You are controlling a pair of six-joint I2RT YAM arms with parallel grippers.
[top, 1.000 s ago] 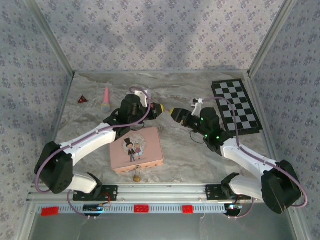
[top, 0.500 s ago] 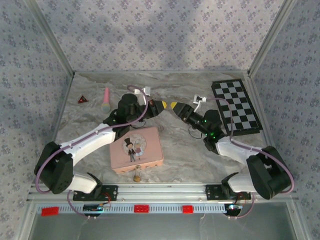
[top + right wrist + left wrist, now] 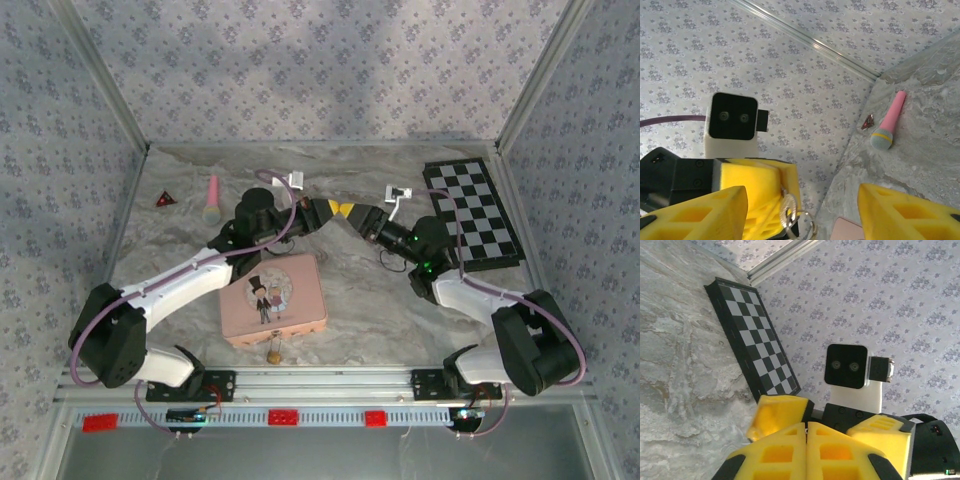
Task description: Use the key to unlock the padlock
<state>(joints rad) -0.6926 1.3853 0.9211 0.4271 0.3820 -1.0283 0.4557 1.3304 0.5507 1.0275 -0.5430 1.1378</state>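
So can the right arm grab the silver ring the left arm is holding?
Probably yes. The right fingers are wide open, and the silver ring sticks out of the shut left fingers right in front of that gap, nothing in between.

Your marbled table (image 3: 370, 300) carries a pink tin (image 3: 273, 300), a chessboard (image 3: 472, 212), and a pink stick (image 3: 211, 200) beside a red triangle (image 3: 165, 199).

– What lies near you?
– The tin (image 3: 274, 300), left of centre on your table (image 3: 380, 290), a small metal piece (image 3: 273, 350) at its near edge.
– And behind it?
– Your left gripper (image 3: 324, 212) and right gripper (image 3: 346, 211), tip to tip; chessboard (image 3: 472, 212) far right; toy microphone (image 3: 212, 200) far left, triangular piece (image 3: 165, 199) left of it.
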